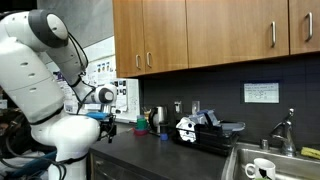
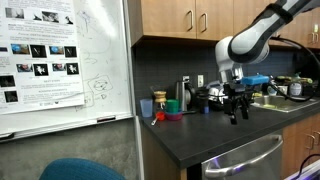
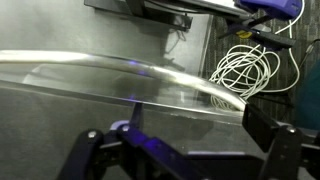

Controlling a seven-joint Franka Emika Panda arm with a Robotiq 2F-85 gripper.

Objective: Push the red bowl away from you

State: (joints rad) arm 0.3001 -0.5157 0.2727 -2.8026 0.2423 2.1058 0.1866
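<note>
In the wrist view the end effector (image 3: 185, 142) is nearest. Its two dark fingers (image 3: 88, 155) stand wide apart at the bottom corners with nothing between them, so it is open. Beyond them is the long bright curved metal handle of the dishwasher. Farther still, at the right, lies a loose coil of white cable (image 3: 245, 68).

In an exterior view the white arm (image 2: 245, 45) comes in from the upper right and bends at a rounded joint. Its last links turn straight down, so the end effector (image 2: 235, 115) hangs upright over the surface (image 2: 200, 140), its fingertips low; contact cannot be judged. In an exterior view the arm's bulky white links (image 1: 40, 80) fill the near left, and the end effector (image 1: 108, 130) again points down above the surface's left end.

The red bowl (image 2: 158, 117) sits on the surface to the left of the end effector and well apart from it, close to the edge by the whiteboard (image 2: 60, 60). A purple dish (image 2: 173, 116) lies just beside it on the right, and a green cup (image 2: 170, 104) stands just behind. Farthest back are the dark wall and, above it, the wooden cabinets (image 1: 200, 35). A sink (image 1: 240, 160) lies at the right end of the surface.
</note>
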